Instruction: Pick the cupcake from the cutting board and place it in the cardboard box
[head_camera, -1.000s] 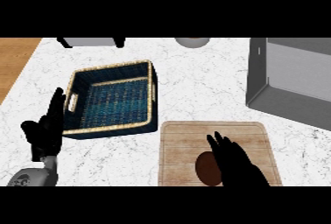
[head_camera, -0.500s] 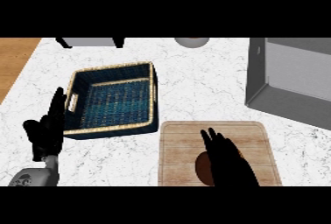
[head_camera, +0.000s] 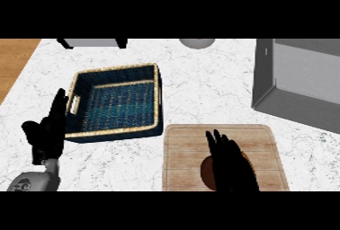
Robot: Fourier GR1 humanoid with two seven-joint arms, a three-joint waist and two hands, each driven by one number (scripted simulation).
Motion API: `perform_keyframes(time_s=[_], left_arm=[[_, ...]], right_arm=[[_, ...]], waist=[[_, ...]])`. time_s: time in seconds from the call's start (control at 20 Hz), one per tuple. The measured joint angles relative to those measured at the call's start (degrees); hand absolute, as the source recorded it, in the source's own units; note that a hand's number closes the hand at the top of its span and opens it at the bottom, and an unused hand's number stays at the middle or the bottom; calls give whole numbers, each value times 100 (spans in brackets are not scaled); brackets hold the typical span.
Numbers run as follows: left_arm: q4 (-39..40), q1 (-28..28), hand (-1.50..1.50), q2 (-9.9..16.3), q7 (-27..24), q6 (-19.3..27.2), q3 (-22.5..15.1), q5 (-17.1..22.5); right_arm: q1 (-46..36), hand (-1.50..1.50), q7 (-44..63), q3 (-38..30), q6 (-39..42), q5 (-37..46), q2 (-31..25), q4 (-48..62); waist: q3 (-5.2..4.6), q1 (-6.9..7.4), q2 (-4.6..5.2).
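Observation:
A brown cupcake point(head_camera: 208, 171) sits near the front of the wooden cutting board point(head_camera: 262, 143), mostly hidden under my right hand point(head_camera: 232, 166). That hand lies over it with straight fingers pointing away from me; the cupcake's left edge shows. A dark blue woven basket with a tan rim point(head_camera: 118, 102) stands left of the board. My left hand point(head_camera: 48, 132) rests open, fingers up, beside the basket's left side.
A large grey open container point(head_camera: 299, 81) fills the right side. A grey object on black legs point(head_camera: 93, 42) and a round grey thing point(head_camera: 197, 42) sit at the counter's far edge. A wooden surface point(head_camera: 13, 58) borders the marble at far left.
My right hand has slid left across the cutting board and now covers most of the cupcake. The left hand has stayed still.

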Motion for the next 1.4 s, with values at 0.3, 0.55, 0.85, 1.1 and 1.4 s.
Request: perform_keyframes(time_s=[0.3,0.55,0.85,1.1,1.4], left_arm=[[1,28,0,-108,-123,10,17,-83],[34,-21,0,-146,-48,44,54,-156],[48,-37,0,-151,-23,-43,99,-200],[4,-17,0,-169,7,-140,168,-166],[-23,19,0,-267,-81,-117,164,-283]], right_arm=[[62,-150,-124,-125,125,150,127,221],[28,-150,-231,-270,238,205,257,441],[31,-150,-441,-490,277,283,360,805],[32,-150,-570,-550,215,440,546,1162],[-23,150,-852,-650,77,554,653,1556]], waist=[[12,-4,-10],[17,-2,-11],[14,2,-10],[9,6,-6],[15,11,-16]])
